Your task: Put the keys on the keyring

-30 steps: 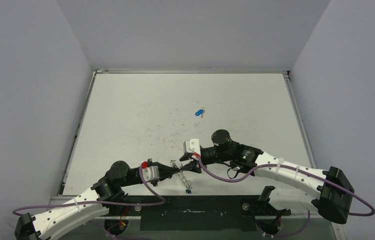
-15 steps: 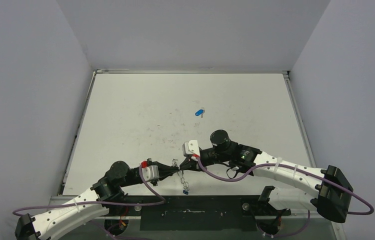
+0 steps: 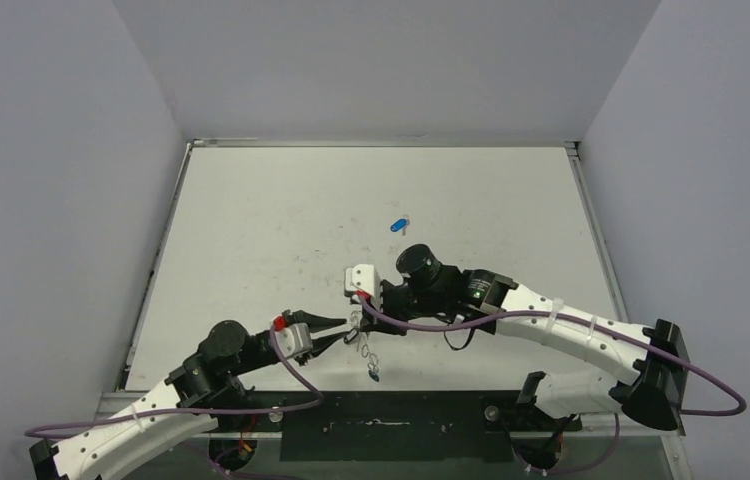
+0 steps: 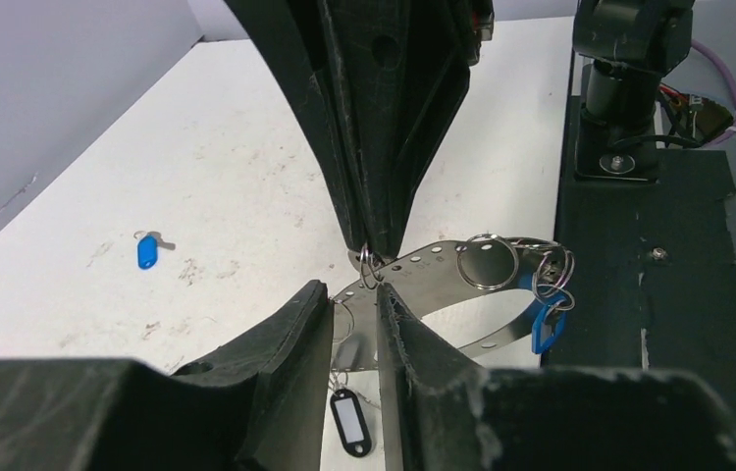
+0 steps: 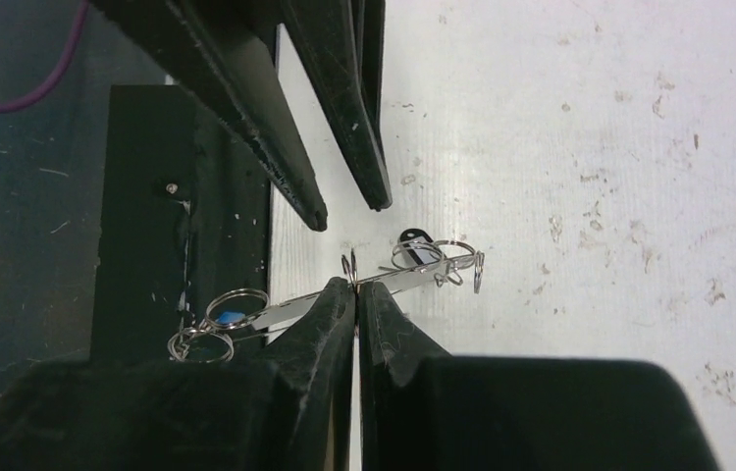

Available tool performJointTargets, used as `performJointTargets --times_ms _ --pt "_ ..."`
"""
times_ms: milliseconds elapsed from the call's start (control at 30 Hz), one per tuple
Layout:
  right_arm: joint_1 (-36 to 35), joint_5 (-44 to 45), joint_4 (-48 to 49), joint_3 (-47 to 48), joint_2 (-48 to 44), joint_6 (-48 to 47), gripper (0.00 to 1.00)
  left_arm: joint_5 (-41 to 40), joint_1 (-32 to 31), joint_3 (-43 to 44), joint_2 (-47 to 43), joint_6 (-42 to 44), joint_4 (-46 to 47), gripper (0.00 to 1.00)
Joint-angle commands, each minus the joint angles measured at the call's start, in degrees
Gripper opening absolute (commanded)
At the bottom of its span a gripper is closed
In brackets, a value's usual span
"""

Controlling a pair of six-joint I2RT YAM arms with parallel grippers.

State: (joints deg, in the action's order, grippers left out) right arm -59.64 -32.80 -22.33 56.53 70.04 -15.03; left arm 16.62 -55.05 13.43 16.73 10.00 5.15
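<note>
The keyring point(image 4: 447, 263), a flat silver hoop with small loops, hangs in the air above the table's near edge. My right gripper point(image 5: 356, 287) is shut on its edge beside a small loop; in the left wrist view its fingers point(image 4: 384, 147) come down from above. A blue key point(image 4: 544, 321) and a black-tagged key point(image 4: 351, 420) hang from the loops. My left gripper point(image 4: 352, 292) is open, its tips just short of the keyring and touching nothing. Another blue key point(image 3: 398, 224) lies loose on the table, far from both grippers. From above, the keyring point(image 3: 363, 345) dangles between the two arms.
The black mounting strip point(image 3: 381, 425) with the arm bases runs along the near edge, just under the hanging keyring. Grey walls close in the white table point(image 3: 281, 220) on three sides. A purple cable point(image 3: 421, 322) loops below the right wrist.
My right gripper shut on the keyring. My left gripper let go, opened and drew back to the left.
</note>
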Motion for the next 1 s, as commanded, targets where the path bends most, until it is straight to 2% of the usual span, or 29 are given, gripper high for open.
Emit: performJointTargets --times_ms 0,267,500,867,967 --pt "-2.8 10.4 -10.3 9.1 4.2 3.2 0.0 -2.3 -0.1 5.2 1.1 2.1 -5.0 0.22" --pt "-6.5 17.5 -21.4 19.6 13.9 5.6 0.0 -1.3 -0.1 8.2 6.4 3.2 -10.7 0.27" --pt "-7.7 17.6 -21.0 21.0 15.3 6.2 0.0 0.1 -0.1 8.8 10.3 3.1 -10.5 0.29" --pt "-8.2 15.8 -19.3 20.9 15.5 6.7 0.0 3.9 -0.1 6.6 15.0 1.3 -1.3 0.29" --pt "-8.1 15.8 -19.4 21.1 15.6 6.7 0.0 4.4 -0.1 6.3 15.8 1.1 -0.1 0.26"
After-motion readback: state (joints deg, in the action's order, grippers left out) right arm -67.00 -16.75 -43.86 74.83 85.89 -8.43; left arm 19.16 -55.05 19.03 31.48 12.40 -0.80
